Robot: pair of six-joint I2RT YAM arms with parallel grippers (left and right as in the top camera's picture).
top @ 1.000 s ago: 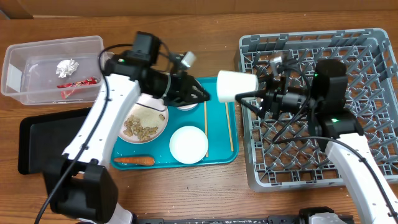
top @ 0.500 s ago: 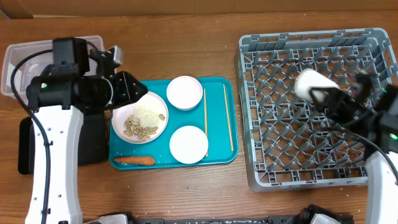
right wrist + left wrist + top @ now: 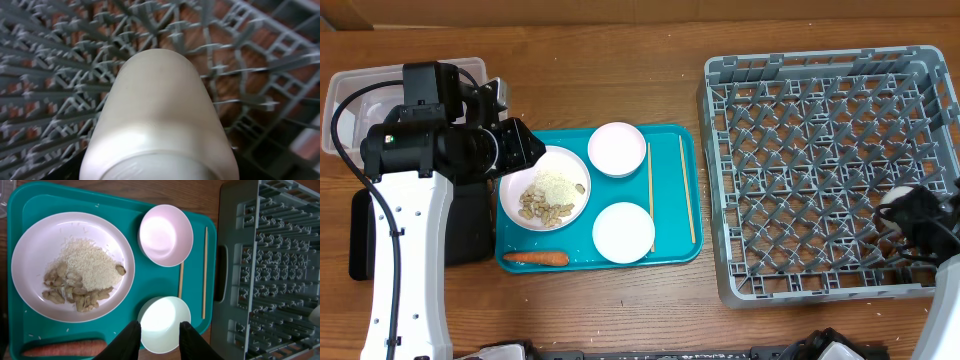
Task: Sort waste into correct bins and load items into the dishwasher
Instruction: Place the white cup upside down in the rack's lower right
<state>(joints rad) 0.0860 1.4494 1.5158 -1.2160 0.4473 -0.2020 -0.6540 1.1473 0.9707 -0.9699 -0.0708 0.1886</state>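
While a white cup [image 3: 160,115] is clamped in the right gripper [image 3: 910,205] above the dish rack's [image 3: 820,150] near right corner, nothing's held on the left. That left gripper [image 3: 157,342] is hung partly open over the teal tray [image 3: 150,287].

The serving tray [image 3: 670,200] is set on the desk [image 3: 620,310] left of the dish rack [image 3: 712,150]; on it, bowls [image 3: 617,149] are placed between plate [image 3: 578,200] and chopsticks [image 3: 650,200].

I log: teal tray [image 3: 670,200]; white plate [image 3: 30,260]; beige nuts [image 3: 70,292]; white rice [image 3: 87,265]; orange carrot [image 3: 535,258]; grey lattice rack [image 3: 232,230]; black tray [image 3: 360,240]; pale-wood chopsticks [image 3: 204,272]; cream cup [image 3: 160,110].
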